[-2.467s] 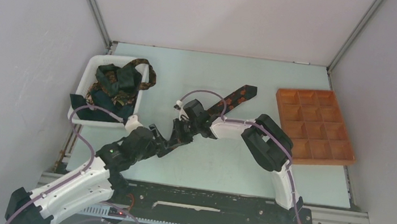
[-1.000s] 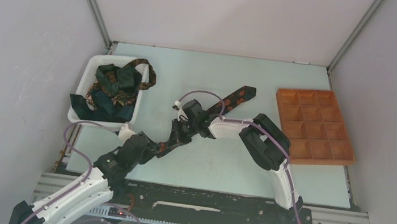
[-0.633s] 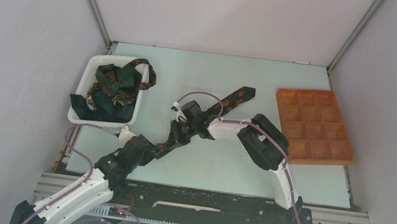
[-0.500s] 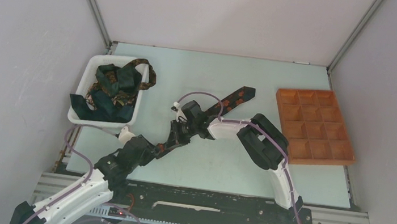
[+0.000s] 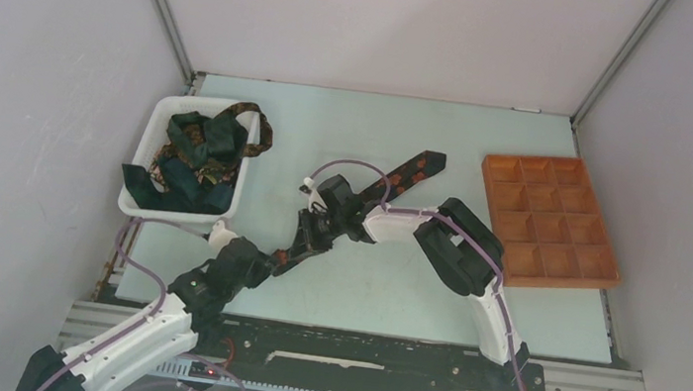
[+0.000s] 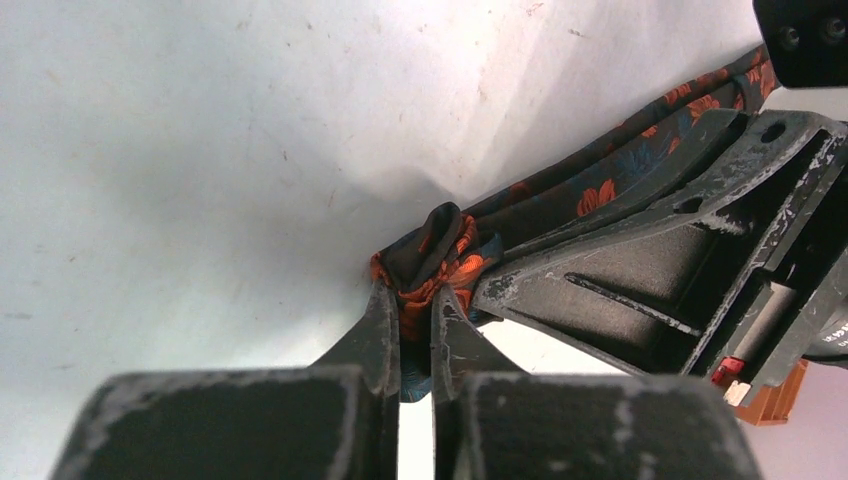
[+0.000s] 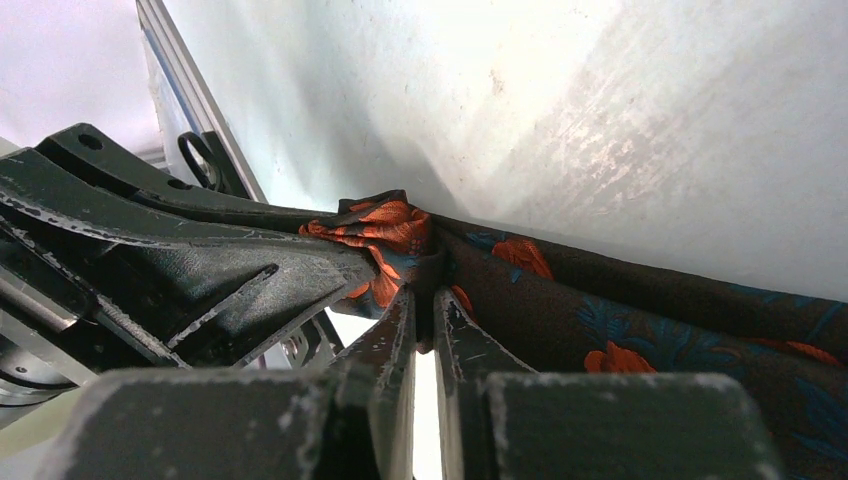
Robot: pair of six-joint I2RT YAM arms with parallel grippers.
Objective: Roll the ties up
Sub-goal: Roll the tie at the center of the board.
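A black tie (image 5: 416, 169) with orange-red flowers lies slantwise across the middle of the table, its wide pointed end at the far right. Its narrow near end is bunched into a small fold (image 6: 432, 250). My left gripper (image 5: 287, 260) (image 6: 410, 305) is shut on that fold from the near side. My right gripper (image 5: 310, 238) (image 7: 421, 300) is shut on the same tie (image 7: 600, 310) right beside it, and the two grippers nearly touch. More ties (image 5: 197, 142) lie heaped in the white bin.
The white bin (image 5: 245, 175) stands at the left of the table, one tie hanging over its far right corner. An orange-brown compartment tray (image 5: 549, 220) sits at the right edge. The right arm's elbow (image 5: 456, 244) hangs over the table's middle right.
My left gripper has closed onto the tie's bunched end and the left arm has drawn slightly toward the near edge. The right gripper has kept its hold in place.
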